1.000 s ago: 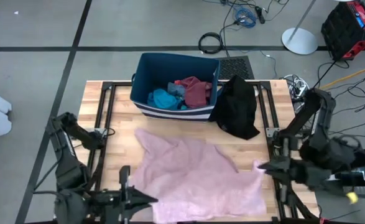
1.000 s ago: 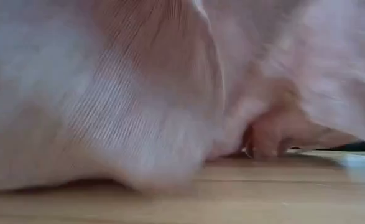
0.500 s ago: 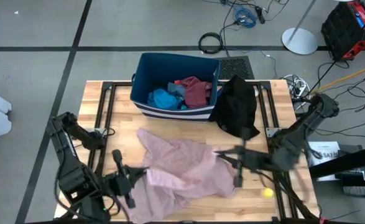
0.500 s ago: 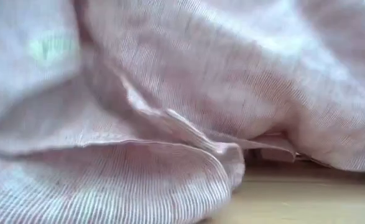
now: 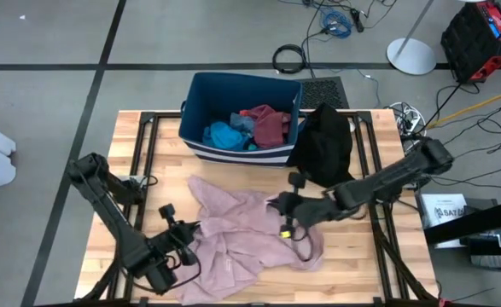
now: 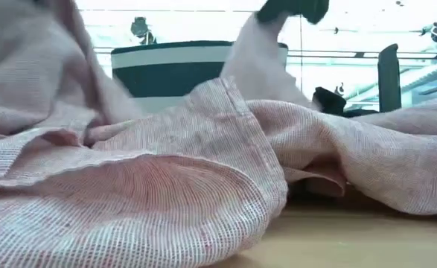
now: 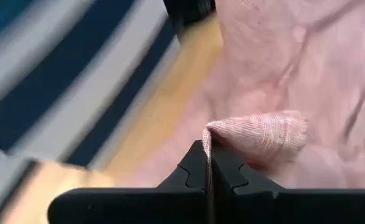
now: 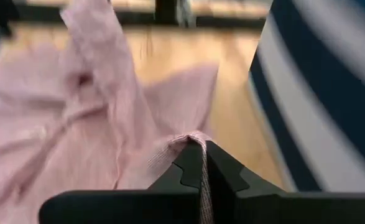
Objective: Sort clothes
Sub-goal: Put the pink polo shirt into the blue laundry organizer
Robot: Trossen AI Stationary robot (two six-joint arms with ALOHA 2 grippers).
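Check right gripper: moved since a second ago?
Yes. The right gripper, shut on the pink garment, moved from the table's right edge toward its middle, nearer the blue bin.

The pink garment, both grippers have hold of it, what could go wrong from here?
The left gripper and right gripper each pinch only a thin edge of the pink garment, so it may slip free. It is bunched, so a fold might drag across the table or snag the black garment.

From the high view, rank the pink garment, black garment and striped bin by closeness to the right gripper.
Right gripper, shut on the pink cloth:
1. Pink garment: pinched in its jaws, spread mid-table.
2. Black garment: just behind, at the table's far right.
3. Striped bin: far edge, left of the black garment.
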